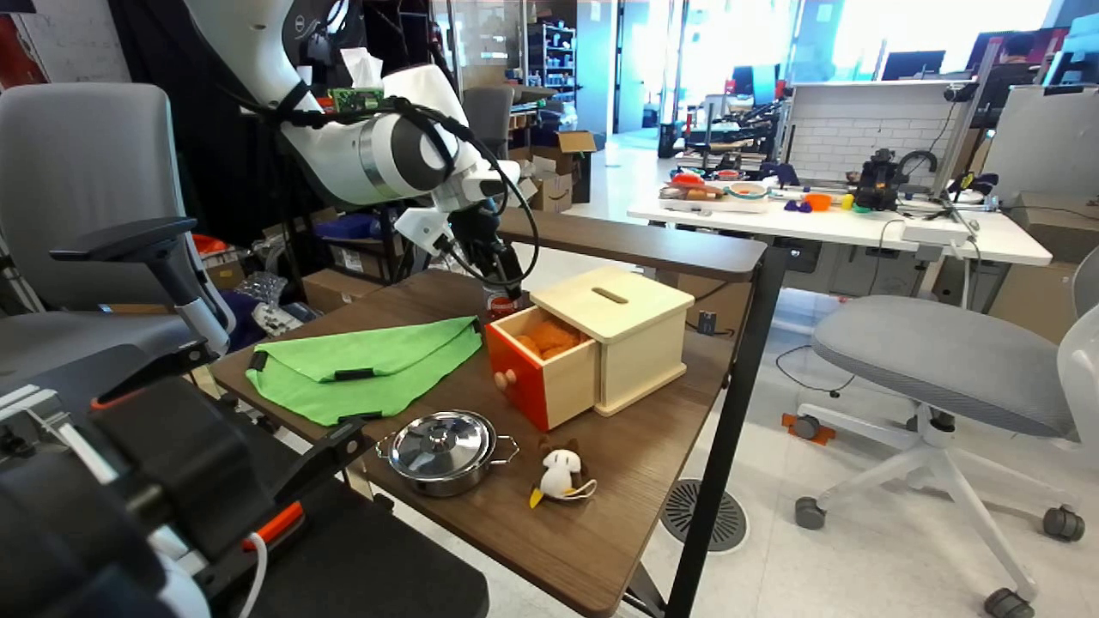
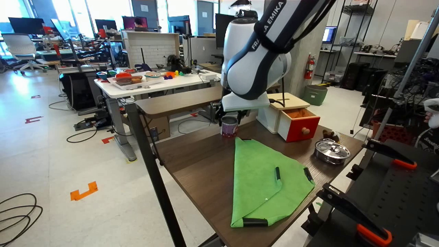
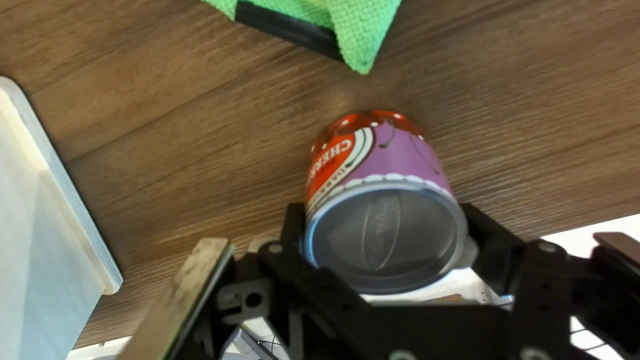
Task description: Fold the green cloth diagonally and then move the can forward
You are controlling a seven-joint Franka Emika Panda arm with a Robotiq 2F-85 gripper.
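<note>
The fingers were set wide apart and gripped opposite sides of the can, upright between them. The green cloth lay folded on the bench, one corner near the fingers; the box stood beside them.

The brown table bears green cloth, can, wooden box, pot and toy.

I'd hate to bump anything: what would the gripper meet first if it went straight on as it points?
With the can between its fingers, the gripper would likely meet the table beneath it first, though I can't tell how near that is.
</note>
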